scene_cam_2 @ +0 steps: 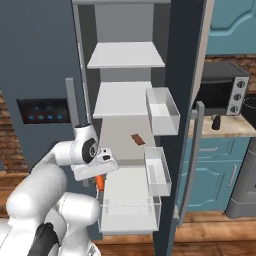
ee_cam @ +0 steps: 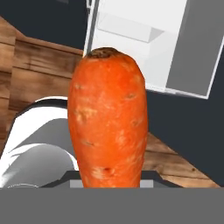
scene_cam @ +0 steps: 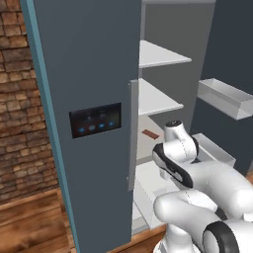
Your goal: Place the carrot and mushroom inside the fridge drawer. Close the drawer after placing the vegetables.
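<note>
The tall dark grey fridge stands with its right door swung wide, flat white shelves stacked inside and long grey door trays hanging on the open door. At its foot the fridge drawer, a wide white box-shaped bin with pale walls, is pulled out and appears to hold nothing as yet. The white arm reaches toward it; in the right base view the two-finger gripper hangs just beside the drawer's left rear corner, and the hand view shows it clenched on the carrot, a bright orange tapered root standing up between the jaws. Judged from this, the carrot is picked up but not yet deposited; the mushroom cannot be made out, and closing the drawer remains. A small brown slab lies on the lowest shelf. Around the fridge: red brick wall, wooden plank floor, teal cabinets, a pale countertop bearing a silver microwave oven.
</note>
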